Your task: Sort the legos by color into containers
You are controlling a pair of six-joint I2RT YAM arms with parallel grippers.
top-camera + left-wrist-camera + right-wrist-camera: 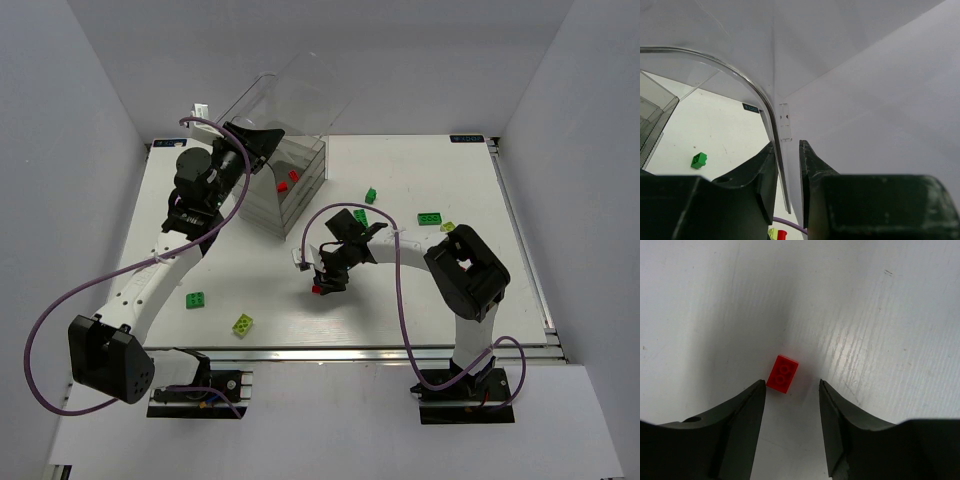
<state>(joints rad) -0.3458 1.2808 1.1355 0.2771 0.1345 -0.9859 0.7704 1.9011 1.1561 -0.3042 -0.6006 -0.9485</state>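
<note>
The clear box [285, 190] with stacked drawers stands at the back left, its rounded lid [290, 95] tilted up. Two red bricks [293, 176] lie in its top drawer. My left gripper [262, 140] is partly open around the lid's edge [781, 165], which runs between its fingers [812, 170]. My right gripper [790, 385] is open and low over the table. A red two-stud brick [782, 373] lies on the table just ahead of its left fingertip, and it shows in the top view [317, 289] too.
Green bricks lie right of the box [371, 195], [359, 216], and further right [430, 217] beside a yellow-green one [448, 227]. A green brick [196, 300] and a yellow-green brick [242, 324] lie near the front left. Purple cables loop over both arms.
</note>
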